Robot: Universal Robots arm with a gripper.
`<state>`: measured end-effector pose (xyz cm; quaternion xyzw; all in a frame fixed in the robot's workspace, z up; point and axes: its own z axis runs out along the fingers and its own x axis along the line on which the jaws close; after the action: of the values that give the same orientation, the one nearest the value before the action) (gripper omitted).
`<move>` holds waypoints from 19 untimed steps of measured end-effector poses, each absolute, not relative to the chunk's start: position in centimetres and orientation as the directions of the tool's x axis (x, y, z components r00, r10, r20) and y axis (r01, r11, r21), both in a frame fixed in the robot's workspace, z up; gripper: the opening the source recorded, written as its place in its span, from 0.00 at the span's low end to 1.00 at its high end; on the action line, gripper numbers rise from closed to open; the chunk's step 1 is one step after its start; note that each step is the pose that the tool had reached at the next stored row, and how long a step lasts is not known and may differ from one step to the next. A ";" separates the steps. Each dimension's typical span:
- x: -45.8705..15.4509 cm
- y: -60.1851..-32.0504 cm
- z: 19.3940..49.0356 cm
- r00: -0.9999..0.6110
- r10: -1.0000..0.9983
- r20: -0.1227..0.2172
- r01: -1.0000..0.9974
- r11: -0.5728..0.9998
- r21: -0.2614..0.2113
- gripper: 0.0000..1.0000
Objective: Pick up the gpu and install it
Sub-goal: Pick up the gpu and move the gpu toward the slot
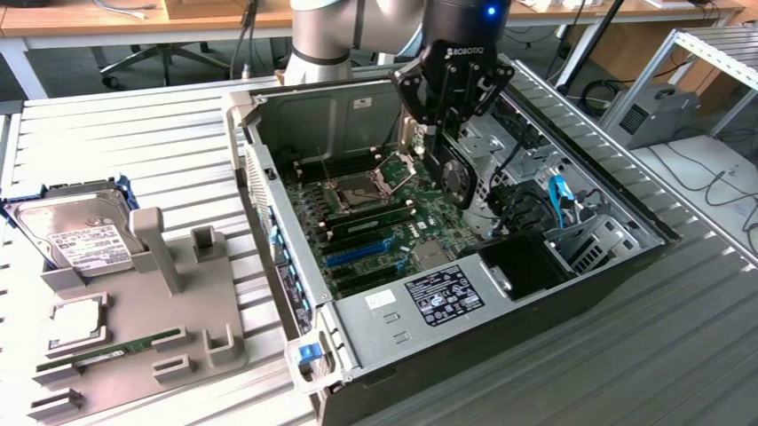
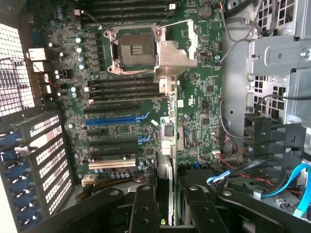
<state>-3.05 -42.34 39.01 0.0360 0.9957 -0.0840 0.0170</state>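
**Desk:** While the gripper [image 1: 454, 126] hangs inside the open computer case [image 1: 263, 177], where is the gpu [image 1: 460, 177]?

**Photographer:** Pinched edge-on between the fingers [image 2: 145, 206], just above the motherboard [image 1: 355, 222]. The risk, as I judge it, is a tilted card missing the blue expansion slot [image 2: 114, 120], scraping components or snagging nearby cables [image 1: 556, 200].

The setting was a robotics lab. A robot arm [image 1: 326, 35] stood over an open PC case [image 1: 450, 355] laid on a slatted aluminium bench [image 1: 119, 142], beside a grey fixture [image 1: 177, 311] holding loose parts. Wooden desks [image 1: 71, 18], an office chair [image 1: 154, 58] and trailing cables [image 1: 708, 182] lay round about.
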 end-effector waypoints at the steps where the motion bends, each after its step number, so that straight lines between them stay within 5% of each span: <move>1: -3.0 -42.2 39.0 -0.997 0.069 -0.040 0.074 0.983 -0.166 0.26; 19: -2.6 -39.7 38.8 -0.997 0.062 -0.040 0.068 0.983 -0.169 0.26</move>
<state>-2.62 -39.66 38.83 0.0329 0.9957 -0.0854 0.0173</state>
